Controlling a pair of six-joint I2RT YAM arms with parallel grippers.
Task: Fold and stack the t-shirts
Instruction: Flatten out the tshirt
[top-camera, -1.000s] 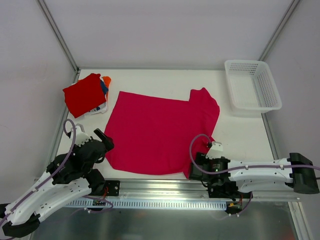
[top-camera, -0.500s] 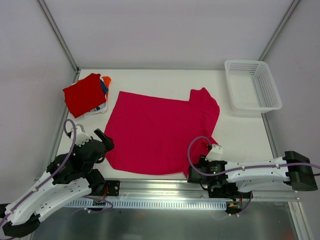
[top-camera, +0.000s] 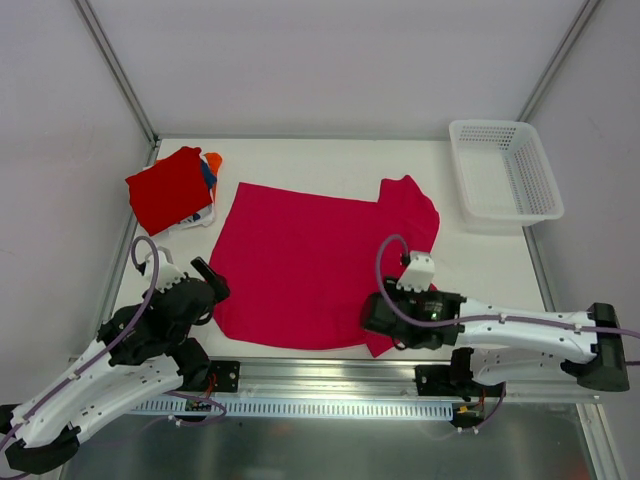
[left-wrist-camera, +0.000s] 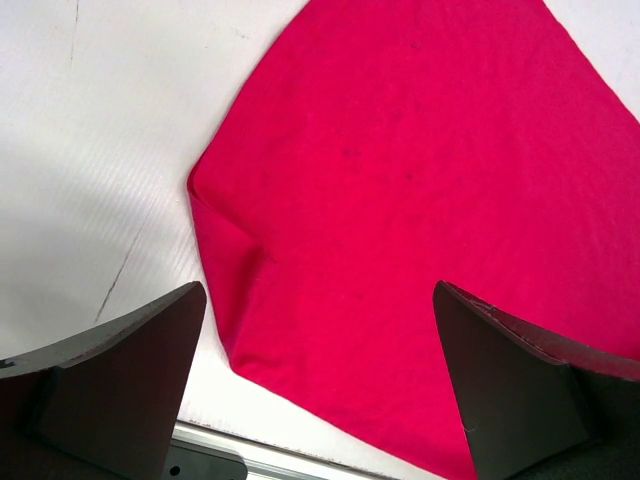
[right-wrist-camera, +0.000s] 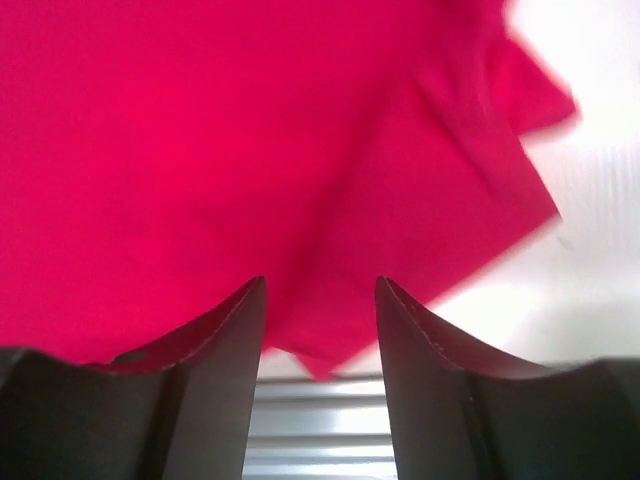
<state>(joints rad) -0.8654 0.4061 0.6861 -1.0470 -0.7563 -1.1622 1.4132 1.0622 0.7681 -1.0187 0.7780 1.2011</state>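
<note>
- The right gripper (right-wrist-camera: 320, 290) stood with its jaws about half closed and a clear gap between them. It hovered over the 5 o'clock corner of the magenta-pink t-shirt (top-camera: 300, 265). No pinch on the cloth could be confirmed.
- The left gripper (left-wrist-camera: 320, 400) was spread fully wide and held nothing. It hovered over the shirt's 7 o'clock corner.
- The magenta-pink t-shirt lay spread flat at the centre of the table (top-camera: 480, 270), with its right side doubled over.
- A red t-shirt (top-camera: 168, 188) topped the folded stack at 10 o'clock. The basket (top-camera: 548, 170) stood at 2 o'clock.
- Handling, as judged: the shirt is light, limp and likely to slide or sag. It is best pinched at the near hem corners, through both layers.
- Compared with a second earlier, the right gripper had moved from the near rail towards 10 o'clock, up over the cloth, and its jaws had narrowed. The left arm and the shirt were unchanged.
</note>
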